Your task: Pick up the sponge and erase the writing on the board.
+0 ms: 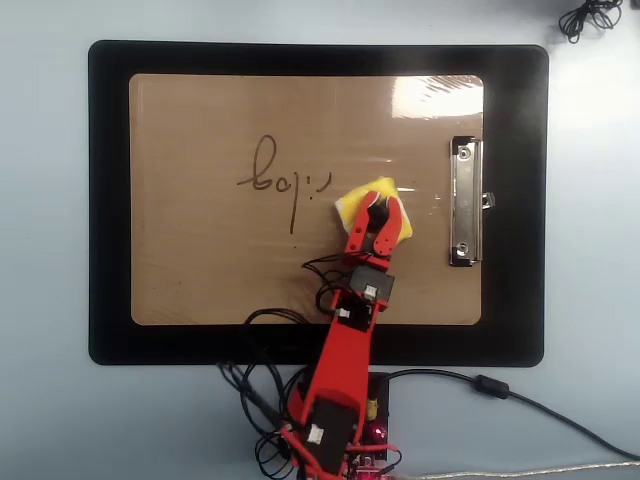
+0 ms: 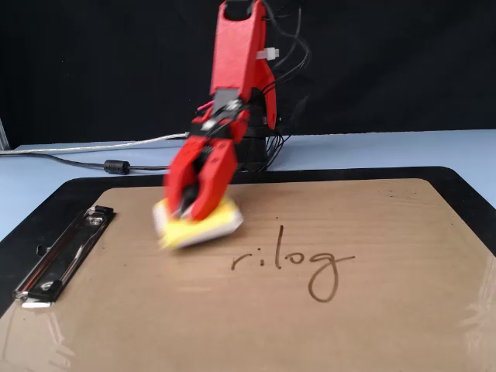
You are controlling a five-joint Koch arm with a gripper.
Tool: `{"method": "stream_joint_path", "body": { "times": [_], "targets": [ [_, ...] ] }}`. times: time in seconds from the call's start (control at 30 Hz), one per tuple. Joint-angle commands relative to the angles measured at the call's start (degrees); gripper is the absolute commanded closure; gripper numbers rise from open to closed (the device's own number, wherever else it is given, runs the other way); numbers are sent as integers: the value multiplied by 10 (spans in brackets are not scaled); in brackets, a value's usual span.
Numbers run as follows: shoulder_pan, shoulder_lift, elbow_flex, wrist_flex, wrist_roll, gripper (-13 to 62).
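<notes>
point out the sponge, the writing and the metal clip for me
sponge (image 1: 349, 207): overhead view, bare yellow corner beside the claw.
writing (image 2: 318, 271): fixed view, loop of the last letter.
metal clip (image 1: 463, 205): overhead view, middle of the silver bar.

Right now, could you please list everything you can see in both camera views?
board: one, brown clipboard, lying on the mat.
metal clip: one, silver, at the board's right end in the overhead view.
writing: one dark handwritten word, mid-board, apparently unerased.
sponge: one, yellow with a white edge, gripped beside the word's end nearest the clip; blurred, so contact with the board is unclear.
mat: one, black, framing the board on the table.
table: one, pale blue.
cables: several, black and grey, around the arm's base.
arm: one, red.
gripper: one, red, shut on the sponge.
</notes>
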Motion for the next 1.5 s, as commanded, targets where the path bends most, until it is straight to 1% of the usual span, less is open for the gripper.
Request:
{"method": "stream_joint_path", "body": {
  "times": [0.0,0.07,0.17,0.2,0.23,0.27,0.37,0.4,0.43,0.5,0.6,0.67,0.73,0.87,0.9,0.93,1.0,1.13,1.17,1.2,1.27,1.4,1.43,1.47],
  "targets": [
    [22,20,15,-17,10,571],
    [21,90,99,-17,14,571],
    [18,236,222,-11,16,571],
    [17,254,236,-9,18,571],
    [8,233,221,-6,18,571],
    [-7,186,185,-5,16,571],
    [-47,-6,31,-27,13,571],
    [-52,-59,-18,-45,13,571],
    [-52,-80,-36,-66,13,571],
    [-54,-40,25,-104,15,571],
    [-52,121,184,-108,14,571],
    [-50,195,244,-97,14,571],
    [-47,169,211,-77,15,572],
    [-50,-31,25,-76,15,571],
    [-52,-64,-16,-79,16,571],
    [-54,-68,-22,-81,11,571],
    [-73,-21,40,-83,11,571],
    [-84,213,236,-69,11,571],
    [-87,244,250,-57,11,571],
    [-93,243,250,-40,11,571],
    [-116,192,201,-22,10,571],
    [-152,-53,-36,-25,9,571],
    [-163,-98,-81,-29,9,571],
    [-178,-120,-106,-31,9,571]
  ]
}}
